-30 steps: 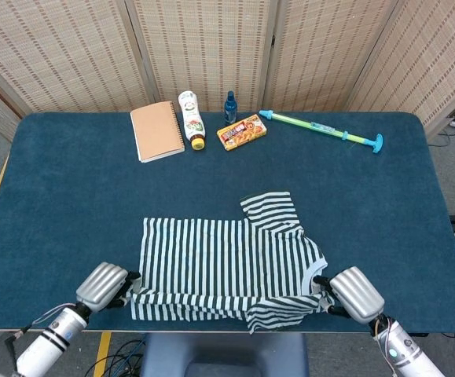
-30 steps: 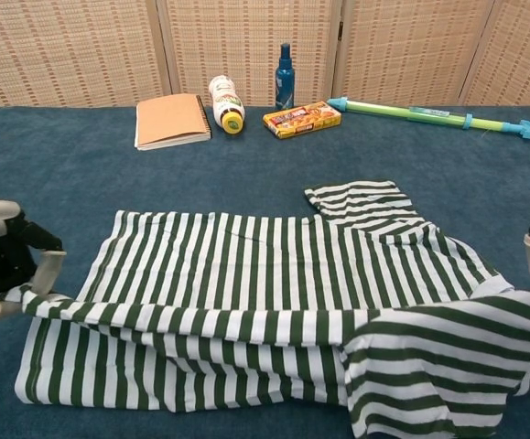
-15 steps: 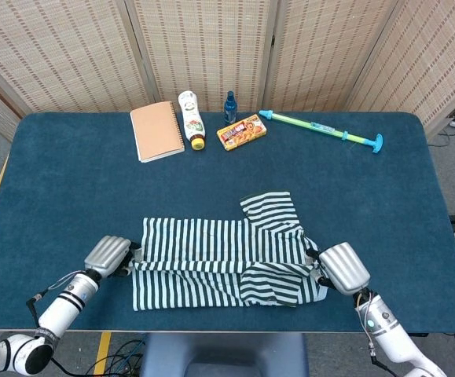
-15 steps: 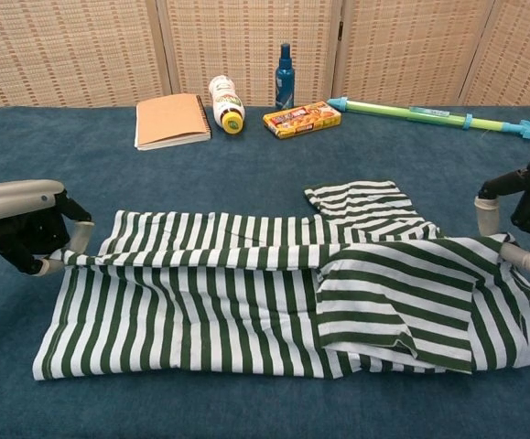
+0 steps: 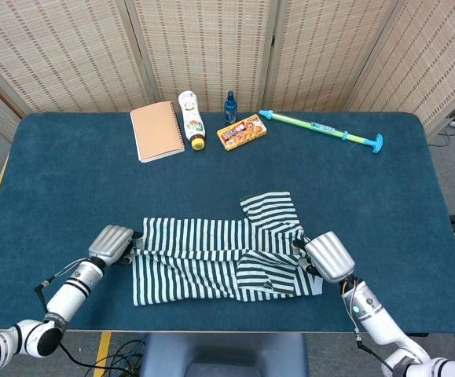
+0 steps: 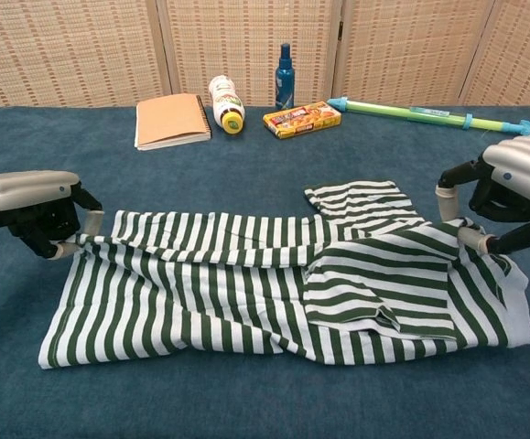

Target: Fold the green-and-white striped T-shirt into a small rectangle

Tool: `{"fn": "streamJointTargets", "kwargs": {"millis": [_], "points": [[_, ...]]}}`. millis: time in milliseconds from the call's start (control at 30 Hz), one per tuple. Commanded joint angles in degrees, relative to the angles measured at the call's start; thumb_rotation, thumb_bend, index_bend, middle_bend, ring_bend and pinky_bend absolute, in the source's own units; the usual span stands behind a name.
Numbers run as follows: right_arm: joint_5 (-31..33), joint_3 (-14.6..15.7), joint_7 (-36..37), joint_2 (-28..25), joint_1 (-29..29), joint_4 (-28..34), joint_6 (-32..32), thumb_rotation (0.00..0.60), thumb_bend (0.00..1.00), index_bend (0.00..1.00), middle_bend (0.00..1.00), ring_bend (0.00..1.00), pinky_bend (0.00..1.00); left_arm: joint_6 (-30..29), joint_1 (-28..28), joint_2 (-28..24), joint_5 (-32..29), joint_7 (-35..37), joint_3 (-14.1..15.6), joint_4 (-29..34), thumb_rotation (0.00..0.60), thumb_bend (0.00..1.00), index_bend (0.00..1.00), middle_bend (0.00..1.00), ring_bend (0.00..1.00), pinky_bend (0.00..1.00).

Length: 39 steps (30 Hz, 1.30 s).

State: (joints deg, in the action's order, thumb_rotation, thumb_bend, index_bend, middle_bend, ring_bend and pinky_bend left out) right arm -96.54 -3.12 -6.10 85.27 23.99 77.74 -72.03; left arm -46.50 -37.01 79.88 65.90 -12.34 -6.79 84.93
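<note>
Green-and-white stripes cover a T-shirt [image 5: 223, 259] that lies near the front edge of the blue desk [image 5: 70, 173], being folded lengthwise into a band whose long axis runs left to right, parallel to that front edge. Its collar end points toward the robot's right, its hem toward the left; one sleeve [image 5: 270, 208] sticks out from the band toward the back edge, right of centre.

Each hand sits at one end of the band's held edge — the left hand [image 6: 36, 212] at the hem end, the right hand [image 6: 502, 197] at the collar end. Both pinch the striped cloth between thumb and fingertips, so both are grasping the shirt, not released. Neither is nearer than the other; the shirt is stretched between them.

Judging from this, the lengthwise fold is still being made and the band looks too long for a small rectangle. The coming move probably turns on that left-right axis: the held edge would have to be carried on across it toward the shirt's back edge by both hands together, and the loose sleeve tucked in.
</note>
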Motion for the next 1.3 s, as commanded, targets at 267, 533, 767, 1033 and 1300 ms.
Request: {"fn": "streamJointTargets", "kwargs": {"millis": [267,533,767,1033,1300], "points": [[0.8,-0.1,-0.9,0.7,1.2,-1.9,0.4,0.600,0.57,0.75,1.00,1.00,1.00,0.8,-1.9,1.7,-2.3,-0.8,-0.4,-2.8,0.600,0.49,0.57,0.92,0.89,1.00],[2.1,-0.7,-1.6,1.6,1.8,-2.9,0.3,0.600,0.57,0.75,1.00,1.00,1.00,2.3,-3.7,3.0,-6.1,-1.9,-1.0,-5.5,0.600,0.49,0.55,0.92,0.89,1.00],[3.5,-1.2,-1.8,2.7,2.5,-4.3,0.9,0.600,0.57,0.75,1.00,1.00,1.00,3.3,-5.1,3.9,-9.5,-3.2,-1.3,-7.1,0.600,0.49,0.54,0.92,0.89,1.00],[4.8,-1.4,-2.3,3.5,2.7,-5.4,0.9,0.600,0.57,0.75,1.00,1.00,1.00,4.1,-6.3,5.1,-12.7,-3.9,-1.4,-9.3,0.600,0.49,0.54,0.92,0.89,1.00],[6.2,-1.9,-2.6,4.4,3.1,-6.5,1.2,0.600,0.57,0.75,1.00,1.00,1.00,4.8,-7.4,6.1,-15.1,-4.4,-1.4,-11.4,0.600,0.49,0.53,0.92,0.89,1.00]]}}
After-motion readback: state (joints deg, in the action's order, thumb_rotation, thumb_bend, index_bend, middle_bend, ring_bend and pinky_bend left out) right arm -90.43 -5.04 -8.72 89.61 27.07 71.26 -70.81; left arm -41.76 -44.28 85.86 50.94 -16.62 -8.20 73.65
